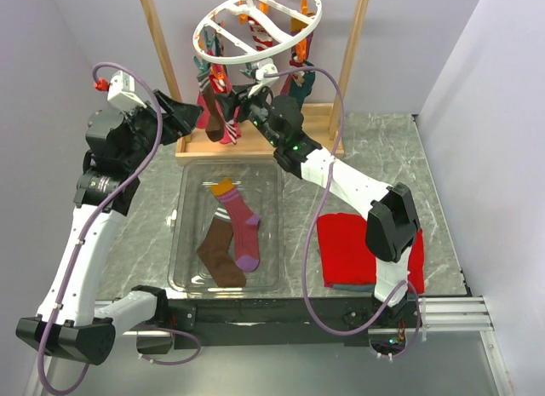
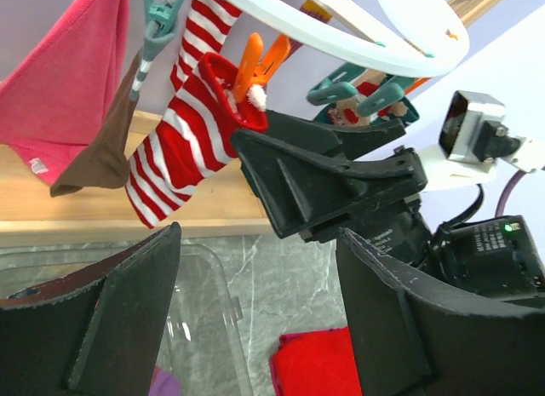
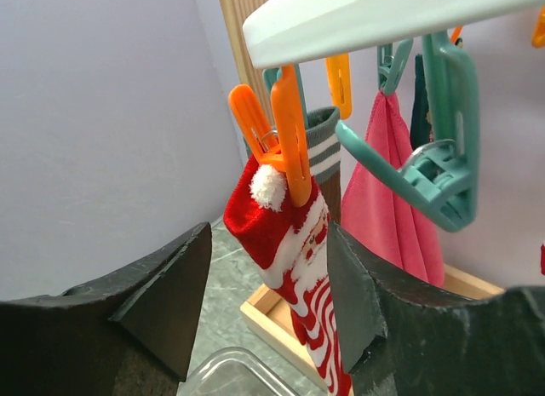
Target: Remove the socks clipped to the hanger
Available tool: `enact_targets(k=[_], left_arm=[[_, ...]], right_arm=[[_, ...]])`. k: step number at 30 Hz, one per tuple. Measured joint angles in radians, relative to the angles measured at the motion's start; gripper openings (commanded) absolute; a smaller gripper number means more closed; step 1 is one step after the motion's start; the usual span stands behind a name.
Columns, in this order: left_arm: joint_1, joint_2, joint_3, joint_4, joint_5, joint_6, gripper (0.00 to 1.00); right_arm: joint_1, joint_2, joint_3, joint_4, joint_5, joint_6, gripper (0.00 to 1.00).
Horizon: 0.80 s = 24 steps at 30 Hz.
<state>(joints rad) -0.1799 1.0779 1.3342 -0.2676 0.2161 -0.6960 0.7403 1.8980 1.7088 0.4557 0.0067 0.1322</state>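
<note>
A white round hanger (image 1: 255, 25) holds several clipped socks. A red-and-white striped sock (image 3: 294, 234) hangs from an orange clip (image 3: 285, 140); it lies between the open fingers of my right gripper (image 3: 268, 281), close to the right finger. The same sock (image 2: 183, 140) shows in the left wrist view with the right gripper's fingers beside it. My left gripper (image 2: 260, 302) is open and empty, just left of the socks (image 1: 223, 119). A brown sock (image 1: 220, 253) and a magenta sock (image 1: 243, 226) lie in the clear bin (image 1: 183, 243).
A pink cloth (image 3: 392, 183) hangs behind the striped sock, next to a brown sock with white bands (image 3: 328, 157) and a teal clip (image 3: 434, 157). The hanger stand's wooden base (image 1: 324, 128) sits behind the bin. A red folded cloth (image 1: 349, 247) lies right of the bin.
</note>
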Motion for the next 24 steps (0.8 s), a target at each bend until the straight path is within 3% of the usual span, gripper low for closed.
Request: enact_targets(k=[6, 13, 19, 20, 24], left_arm=[[0.001, 0.033, 0.055, -0.003, 0.019, 0.0, 0.78], [0.001, 0.121, 0.164, -0.015, 0.048, 0.004, 0.73], [-0.013, 0.235, 0.264, -0.058, 0.044, 0.01, 0.7], [-0.027, 0.257, 0.287, -0.079, 0.027, 0.02, 0.7], [-0.104, 0.346, 0.395, -0.139, -0.074, 0.063, 0.69]], right_arm=[[0.0, 0.006, 0.0, -0.002, 0.0, -0.013, 0.62], [0.0, 0.031, 0.002, -0.01, -0.016, -0.03, 0.53], [0.0, 0.066, 0.01, -0.024, -0.015, -0.051, 0.28], [0.0, 0.071, 0.014, -0.027, -0.015, -0.052, 0.2], [0.001, 0.085, 0.027, -0.047, -0.015, -0.06, 0.07]])
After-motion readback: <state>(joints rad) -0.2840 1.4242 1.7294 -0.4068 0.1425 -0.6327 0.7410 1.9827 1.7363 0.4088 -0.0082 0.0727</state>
